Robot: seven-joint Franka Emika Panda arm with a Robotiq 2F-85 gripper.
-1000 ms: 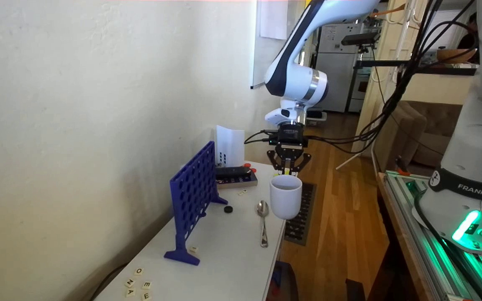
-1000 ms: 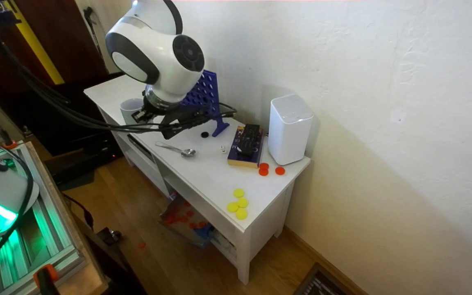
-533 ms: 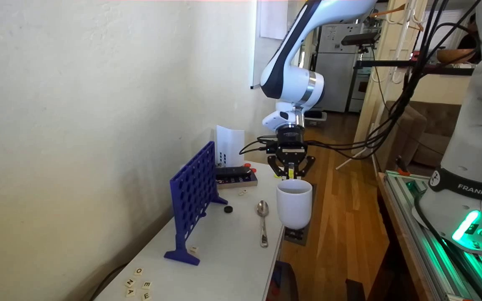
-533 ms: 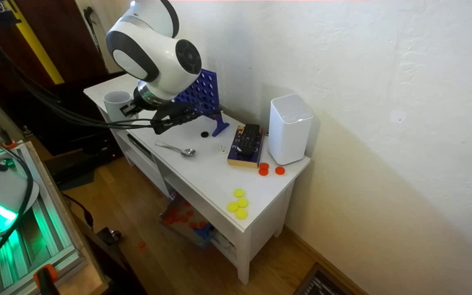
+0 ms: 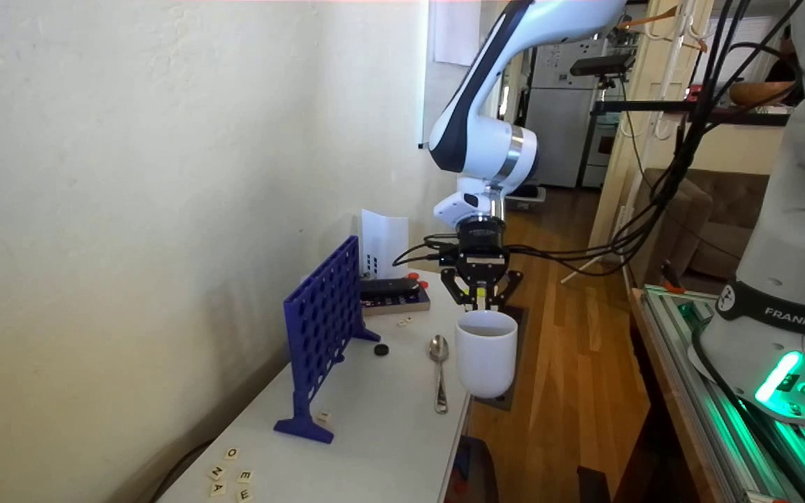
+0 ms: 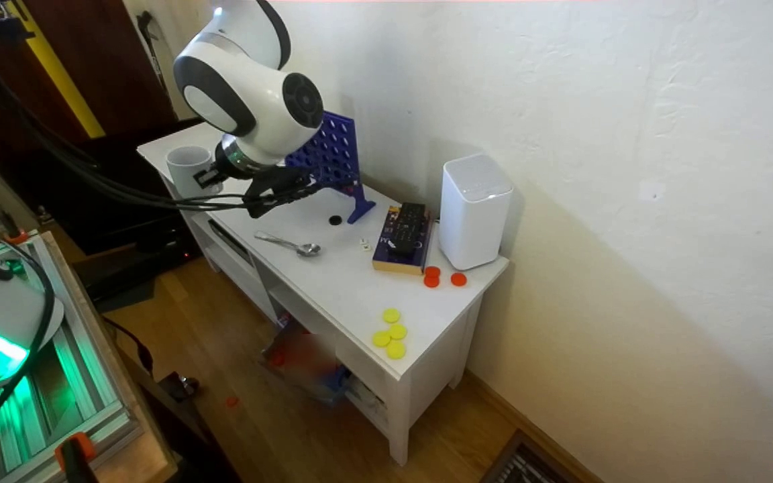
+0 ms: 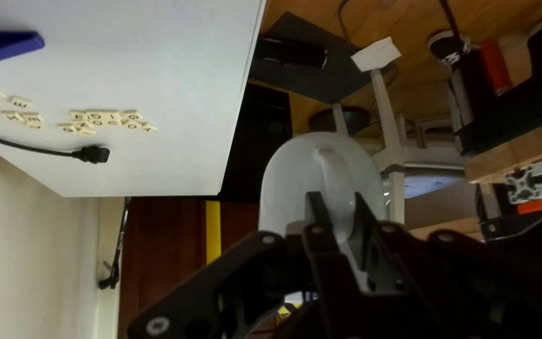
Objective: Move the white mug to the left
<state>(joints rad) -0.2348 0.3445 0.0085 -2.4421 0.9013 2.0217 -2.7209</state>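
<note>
The white mug (image 5: pixel 486 360) hangs upright in the air at the long edge of the white table (image 5: pixel 381 433). It also shows in an exterior view (image 6: pixel 185 169) and in the wrist view (image 7: pixel 285 183). My gripper (image 5: pixel 481 306) is shut on the mug's handle (image 7: pixel 337 181), one finger on each side of it in the wrist view (image 7: pixel 337 195). The mug's mouth faces up. In an exterior view the mug overlaps the table edge with floor behind it; its exact height above the table is hard to tell.
On the table are a blue grid frame (image 5: pixel 322 335), a spoon (image 5: pixel 439 374), a black disc (image 5: pixel 381 349) and letter tiles (image 5: pixel 231 475). A book with a remote (image 6: pixel 405 235), a tall white container (image 6: pixel 474 211), red discs (image 6: pixel 431 280) and yellow discs (image 6: pixel 396 349) stand farther along.
The held mug and gripper have moved along the table edge, away from the tall white container. Over the last half second the motion is mostly level. The grip is unchanged.
</note>
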